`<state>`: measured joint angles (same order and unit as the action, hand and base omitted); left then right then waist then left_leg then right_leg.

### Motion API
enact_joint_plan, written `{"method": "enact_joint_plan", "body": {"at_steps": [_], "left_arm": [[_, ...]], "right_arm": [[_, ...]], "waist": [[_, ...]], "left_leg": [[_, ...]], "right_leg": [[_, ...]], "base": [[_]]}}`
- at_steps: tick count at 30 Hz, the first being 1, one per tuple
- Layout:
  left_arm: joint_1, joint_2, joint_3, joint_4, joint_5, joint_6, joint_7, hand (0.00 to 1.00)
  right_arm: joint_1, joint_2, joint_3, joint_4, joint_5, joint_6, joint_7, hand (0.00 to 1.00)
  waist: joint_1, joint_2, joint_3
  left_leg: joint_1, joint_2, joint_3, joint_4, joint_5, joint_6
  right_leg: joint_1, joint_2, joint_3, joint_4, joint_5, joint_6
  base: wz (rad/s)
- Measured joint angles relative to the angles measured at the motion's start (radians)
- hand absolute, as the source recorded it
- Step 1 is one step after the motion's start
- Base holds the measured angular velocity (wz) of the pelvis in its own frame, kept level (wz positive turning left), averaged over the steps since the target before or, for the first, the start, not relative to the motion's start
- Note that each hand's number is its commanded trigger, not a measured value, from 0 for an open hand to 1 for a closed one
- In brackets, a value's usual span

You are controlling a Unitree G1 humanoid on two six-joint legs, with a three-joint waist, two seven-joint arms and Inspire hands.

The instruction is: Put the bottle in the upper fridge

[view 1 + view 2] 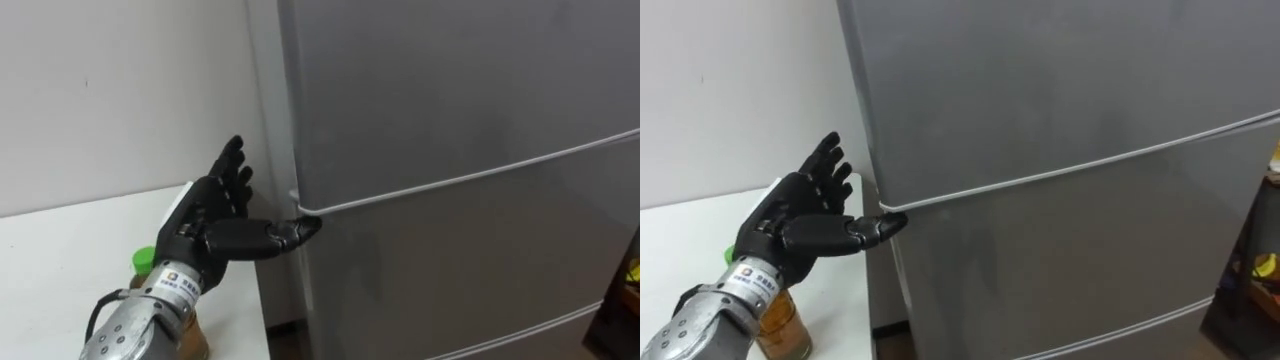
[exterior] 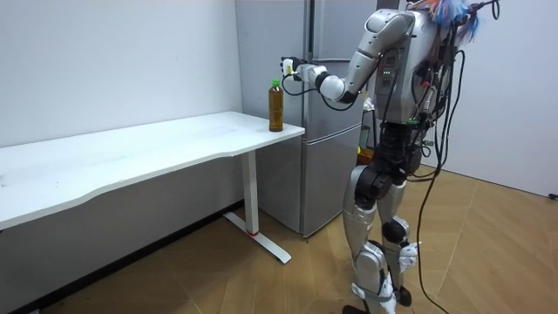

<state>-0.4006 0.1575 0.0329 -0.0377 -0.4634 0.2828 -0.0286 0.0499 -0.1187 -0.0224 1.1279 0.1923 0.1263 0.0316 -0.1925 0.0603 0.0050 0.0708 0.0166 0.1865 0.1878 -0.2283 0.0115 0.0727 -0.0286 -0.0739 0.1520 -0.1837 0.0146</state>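
Note:
The bottle holds amber liquid under a green cap and stands upright at the corner of the white table, right beside the fridge. My left hand is open above and in front of it, fingers spread upward. Its thumb points at the fridge's left edge and touches the seam between the upper door and the door below. Both grey doors are closed. My forearm hides most of the bottle in the eye views; its lower part shows under the wrist.
I stand upright facing the grey fridge, which sits against the white wall. The long white table runs off to my left along the wall. Wooden floor lies behind me.

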Motion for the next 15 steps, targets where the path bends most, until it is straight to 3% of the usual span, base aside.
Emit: {"method": "enact_joint_plan", "body": {"at_steps": [7, 15], "left_arm": [[-0.049, 0.013, -0.002, 0.0, -0.001, 0.002, 0.0, 0.0], [-0.073, 0.03, -0.003, 0.0, 0.052, 0.025, -0.013, 0.0]], "right_arm": [[-0.005, -0.011, 0.0, -0.005, -0.002, 0.007, 0.004, 0.0], [-0.017, -0.013, 0.0, 0.001, -0.032, 0.007, 0.017, 0.0]], "waist": [[-0.008, 0.022, 0.0017], [-0.016, 0.023, 0.0022]], "left_leg": [[-0.005, 0.0, 0.002, -0.001, 0.0, 0.0], [-0.006, 0.0, 0.003, -0.001, 0.0, 0.0]], "right_leg": [[-0.005, 0.0, 0.0, -0.001, 0.0, 0.0], [-0.006, 0.0, -0.002, -0.001, 0.0, 0.0]], "base": [[0.0], [0.0]]}}
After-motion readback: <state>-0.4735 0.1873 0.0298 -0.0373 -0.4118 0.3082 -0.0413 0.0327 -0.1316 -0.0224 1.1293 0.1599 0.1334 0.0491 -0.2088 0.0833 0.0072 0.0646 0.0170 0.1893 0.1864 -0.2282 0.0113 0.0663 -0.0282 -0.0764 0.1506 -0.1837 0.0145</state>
